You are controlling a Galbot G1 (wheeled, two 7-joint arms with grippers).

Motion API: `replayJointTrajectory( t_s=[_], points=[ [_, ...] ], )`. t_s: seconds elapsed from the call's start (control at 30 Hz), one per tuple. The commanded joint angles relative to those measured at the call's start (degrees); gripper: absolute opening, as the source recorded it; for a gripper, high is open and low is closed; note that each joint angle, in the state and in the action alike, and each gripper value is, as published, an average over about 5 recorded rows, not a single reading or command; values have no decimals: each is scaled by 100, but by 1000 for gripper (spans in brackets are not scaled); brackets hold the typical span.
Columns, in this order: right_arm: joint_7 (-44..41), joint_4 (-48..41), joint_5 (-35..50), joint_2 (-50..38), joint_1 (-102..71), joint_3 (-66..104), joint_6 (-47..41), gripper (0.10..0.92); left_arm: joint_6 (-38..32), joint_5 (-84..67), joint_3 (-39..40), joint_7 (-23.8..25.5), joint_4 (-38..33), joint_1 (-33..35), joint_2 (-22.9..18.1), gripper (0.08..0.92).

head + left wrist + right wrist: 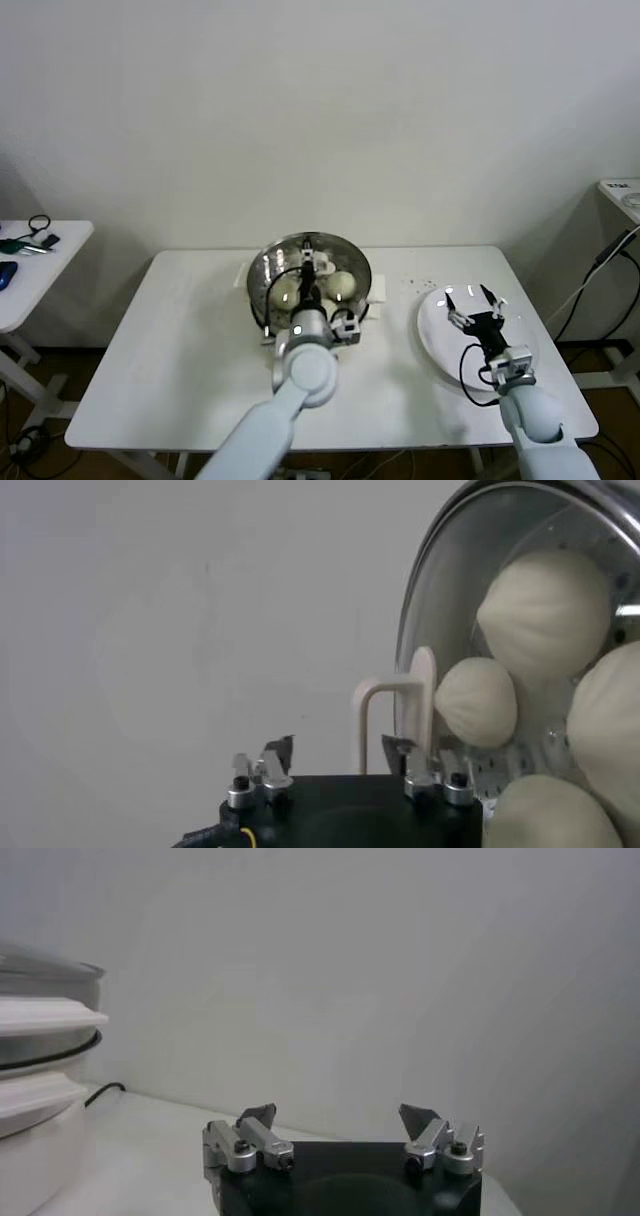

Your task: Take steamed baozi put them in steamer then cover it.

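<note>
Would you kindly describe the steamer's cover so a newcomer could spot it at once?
On the white table, look to the middle of the far edge, where the steamer stands. The cover sits on top of it, with the left gripper above. Unlike the flat white plate to the right, it is clear glass showing baozi beneath.

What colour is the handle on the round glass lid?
Cream-white bar handle, clearest in the left wrist view.

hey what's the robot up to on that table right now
The baozi are in the steamer and the glass cover is over them. The left tool is open at the cover's handle, not gripping it. The right tool hangs open over the white plate, idle. The task looks all but done.
</note>
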Motion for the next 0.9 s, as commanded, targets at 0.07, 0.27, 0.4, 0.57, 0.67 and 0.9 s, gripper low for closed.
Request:
replayJointTrajectory(
  t_s=[0.07, 0.27, 0.4, 0.57, 0.67, 0.9],
  points=[
    [78, 99, 27, -12, -4, 18, -316, 823, 285, -273, 4, 71, -801, 282, 450, 667],
    [148, 92, -78, -2, 2, 22, -423, 823, 285, -357, 42, 71, -1218, 451, 484, 806],
    [150, 89, -105, 3, 3, 22, -426, 823, 285, -379, 25, 72, -1439, 653, 612, 822],
    [134, 104, -121, -14, -5, 48, -436, 823, 285, -579, -177, -17, -1803, 855, 830, 823],
    [95, 144, -143, -22, -24, 78, -437, 823, 277, -943, -374, -181, -2054, 931, 1018, 823],
    [74, 184, 29, 16, -81, 141, -352, 823, -218, -2735, -1147, -1155, -2535, 1267, 1401, 823]
  ],
)
